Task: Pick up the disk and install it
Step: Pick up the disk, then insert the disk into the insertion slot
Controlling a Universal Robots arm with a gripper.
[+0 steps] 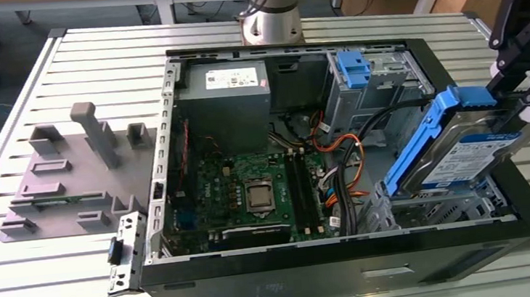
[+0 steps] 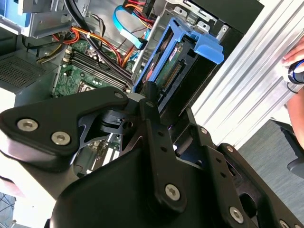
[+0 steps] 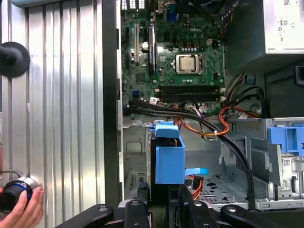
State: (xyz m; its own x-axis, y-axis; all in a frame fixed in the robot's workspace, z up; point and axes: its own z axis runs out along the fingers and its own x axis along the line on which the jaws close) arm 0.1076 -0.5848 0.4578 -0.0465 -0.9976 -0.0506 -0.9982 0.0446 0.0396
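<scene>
While my arm leans over the case (image 1: pixel 307 279), I log: gripper (image 1: pixel 520 118) clamped on the tilted disk (image 1: pixel 472 154).

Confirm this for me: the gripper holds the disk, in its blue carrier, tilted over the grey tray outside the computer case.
Not right. The exterior view shows the gripper holding the disk, in its blue carrier, tilted over the drive bay inside the open computer case; the grey tray sits apart at that view's left.
</scene>
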